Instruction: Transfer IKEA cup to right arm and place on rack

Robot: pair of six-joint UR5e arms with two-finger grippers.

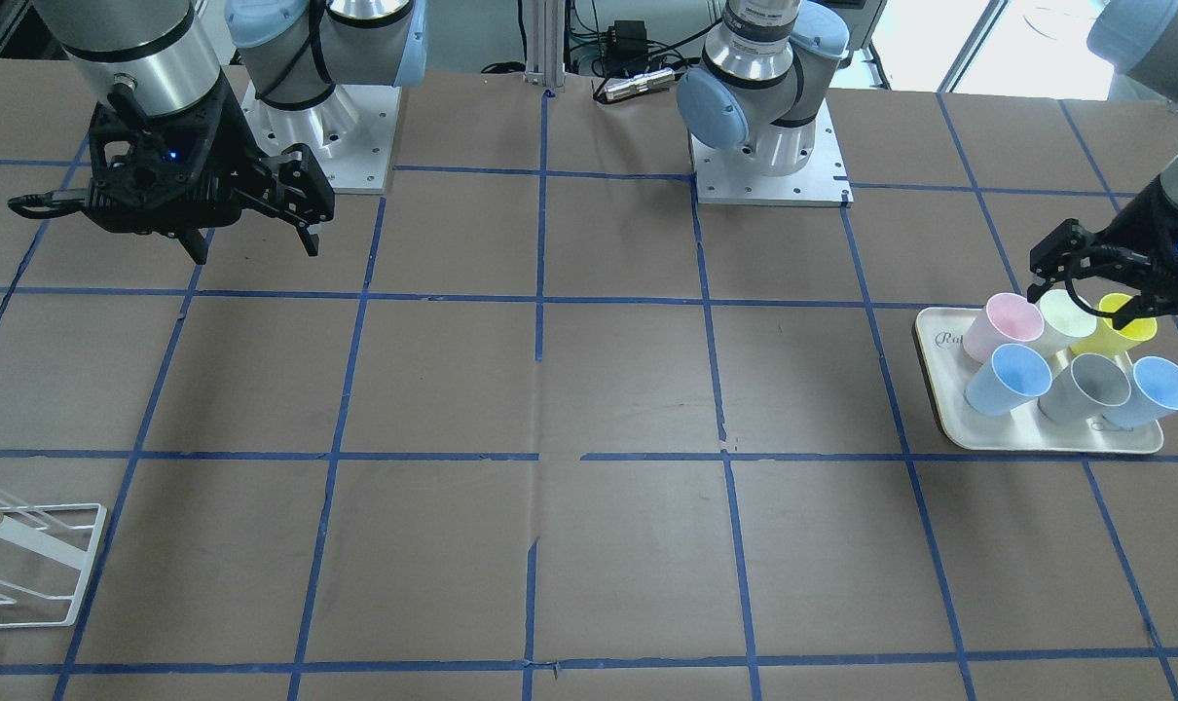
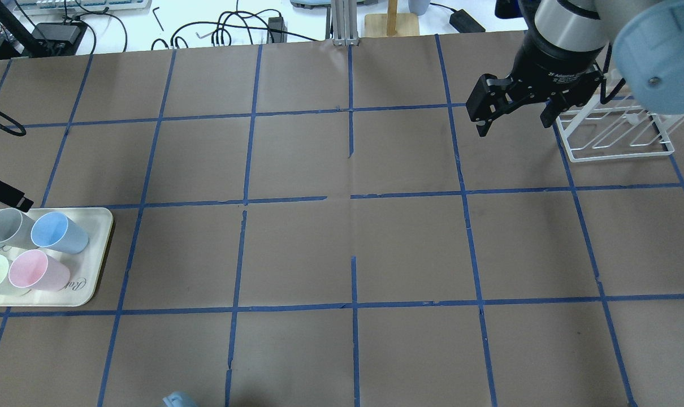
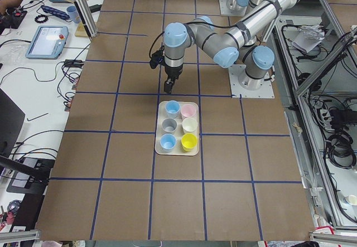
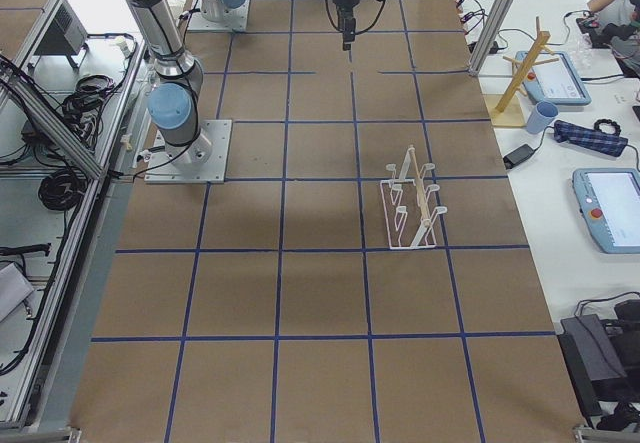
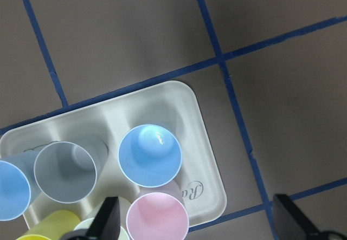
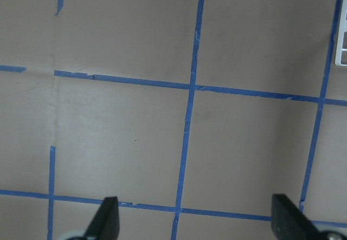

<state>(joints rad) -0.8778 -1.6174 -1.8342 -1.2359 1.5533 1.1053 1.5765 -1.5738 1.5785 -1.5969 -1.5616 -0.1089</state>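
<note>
Two blue cups of the same shape stand on a cream tray. The IKEA cup is the one at the tray's inner end; it sits mid-frame in the left wrist view. The two look close in shade. My left gripper is open and empty, held above the tray's cups; both fingertips show. My right gripper is open and empty above bare table, seen overhead beside the white wire rack. The rack holds nothing.
On the tray also stand a second blue cup, a grey cup, a pink cup, a cream cup and a yellow cup. Brown paper with a blue tape grid covers the table.
</note>
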